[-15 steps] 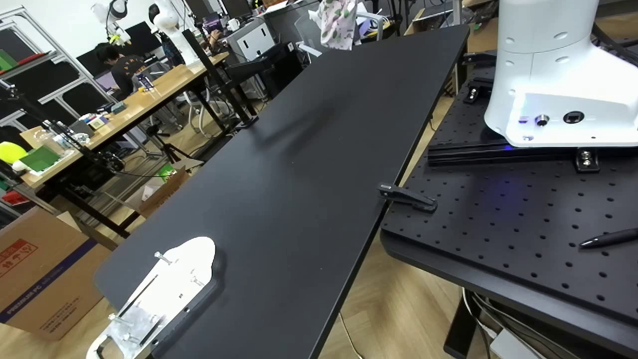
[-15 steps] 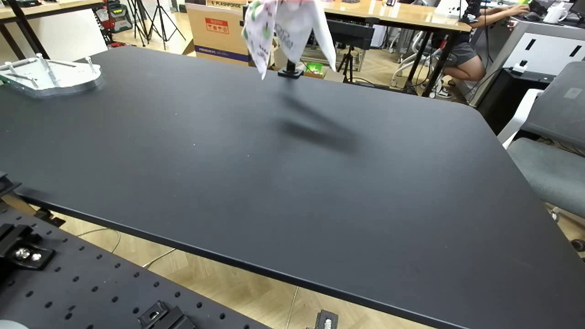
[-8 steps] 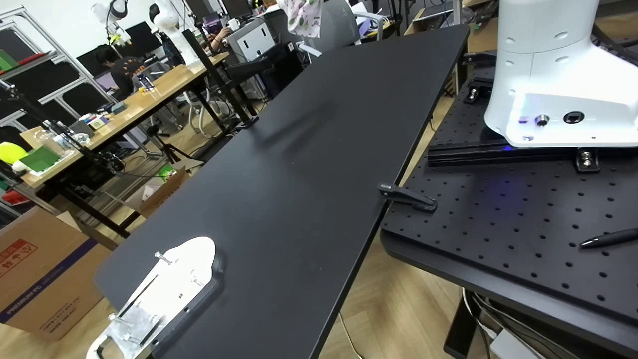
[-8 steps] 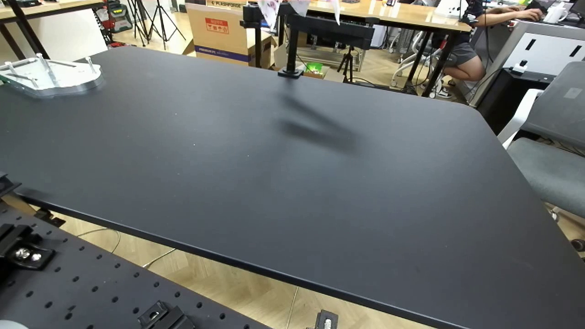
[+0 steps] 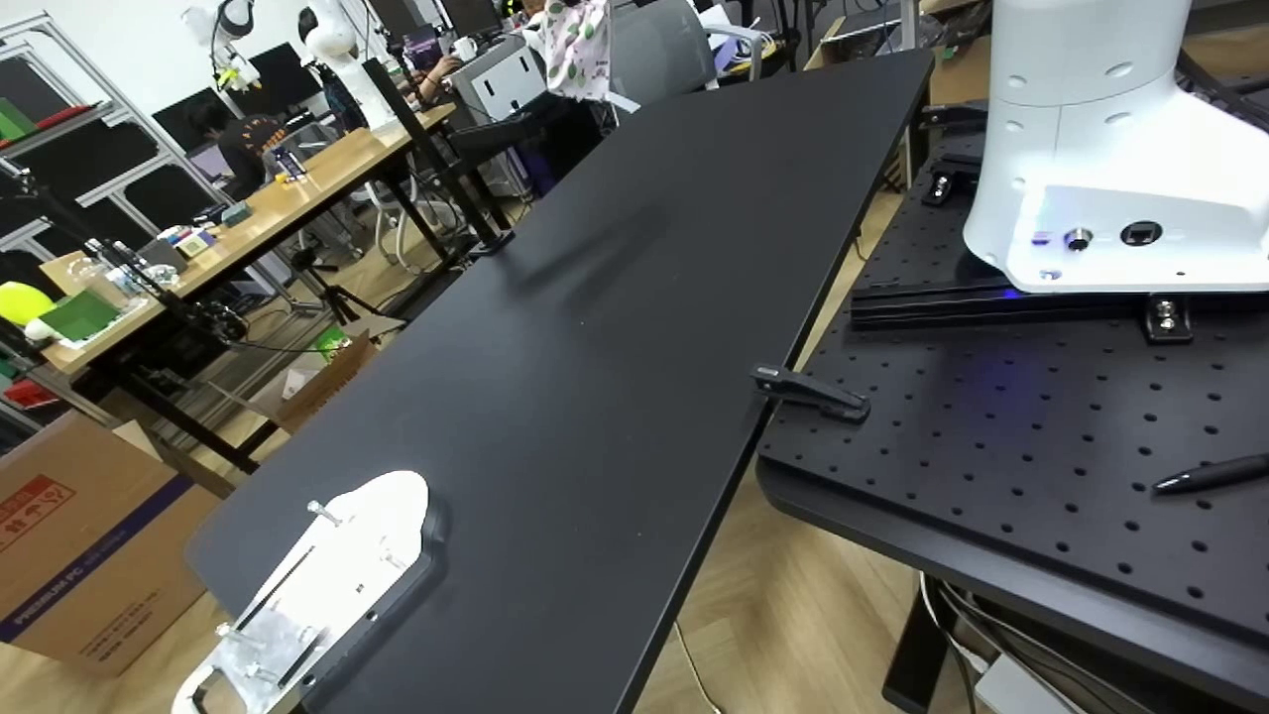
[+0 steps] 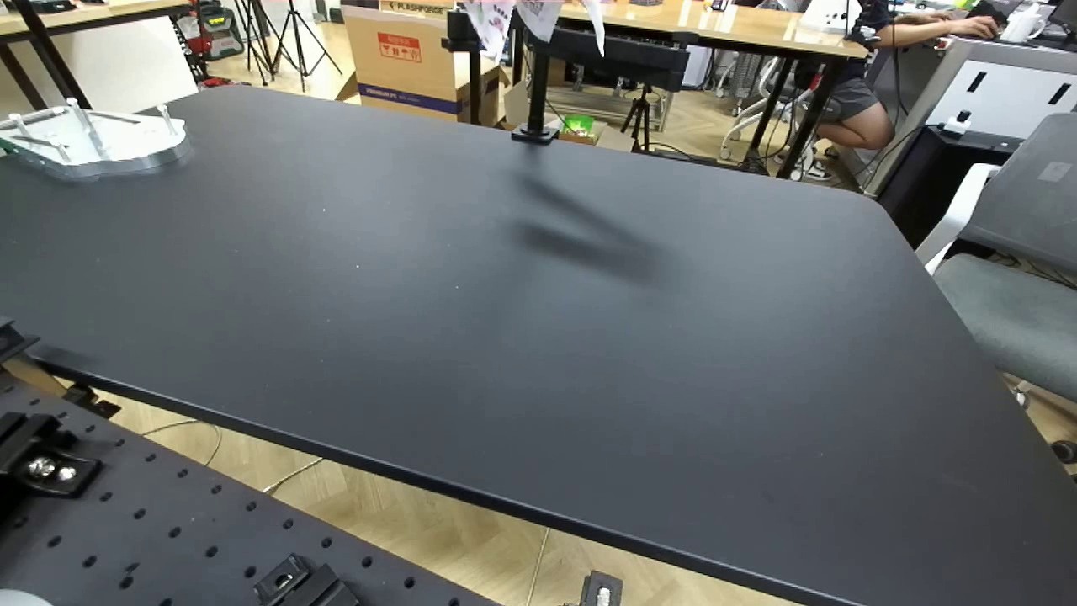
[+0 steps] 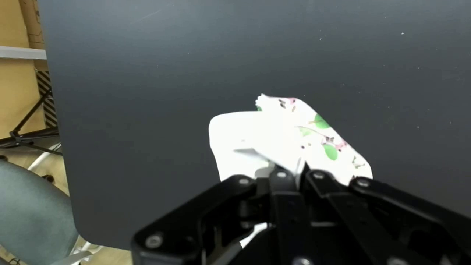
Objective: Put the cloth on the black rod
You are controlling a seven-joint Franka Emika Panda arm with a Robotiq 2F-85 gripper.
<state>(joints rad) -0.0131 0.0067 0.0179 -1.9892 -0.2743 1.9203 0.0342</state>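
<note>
"So, where is the cloth point(image 7: 323, 141)?"

"Lower middle of the wrist view, with the bench point(image 7: 140, 129) behind it and the end effector point(image 7: 300, 174) pinched together on it. Dark fingers point(image 7: 283, 184) hide part of the fabric, and glare bleaches its middle; green leaves and pink marks come through mainly toward the right."

"And from outside?"

"It hangs near the top in both exterior views, cropped by the upper edge. Only its lower corners point(image 6: 593, 23) show in an exterior view."

"Can you make out the black rod point(image 6: 635, 61)?"

"Yes, upper middle of an exterior view, joined to a post point(image 6: 538, 97) standing at the bench's upper edge. One cloth corner crosses in front of it; touching or apart, I can't tell."
</note>
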